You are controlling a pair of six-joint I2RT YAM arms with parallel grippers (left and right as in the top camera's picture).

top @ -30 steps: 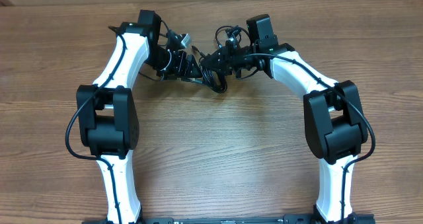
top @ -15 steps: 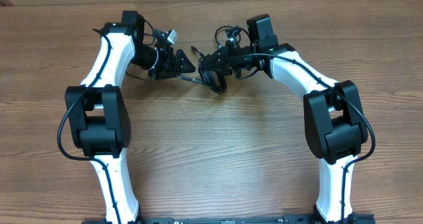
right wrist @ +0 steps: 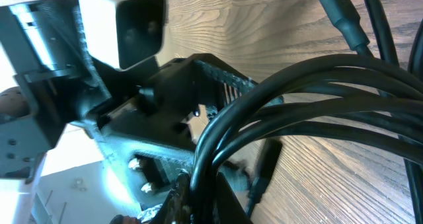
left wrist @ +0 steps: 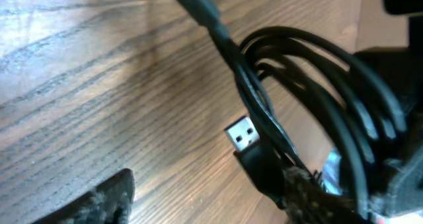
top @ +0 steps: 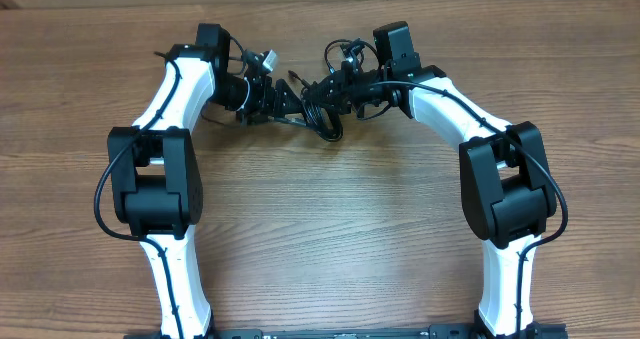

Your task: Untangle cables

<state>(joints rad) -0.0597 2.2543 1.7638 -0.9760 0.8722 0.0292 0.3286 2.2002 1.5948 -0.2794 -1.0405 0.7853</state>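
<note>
Cables unmoved; left fingers returned beside them, spread apart.

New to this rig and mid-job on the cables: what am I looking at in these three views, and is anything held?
Two white robot arms with black joints work at a wooden table. The overhead view looks straight down: the left arm is on the picture's left, the right arm on its right. The other two views come from a camera on each wrist. Between the arms is a bunch of thin black cables; the right arm's jaws are shut on it. The left arm's jaws stand open beside the bunch, holding nothing; the left wrist view shows a USB plug between them.
</note>
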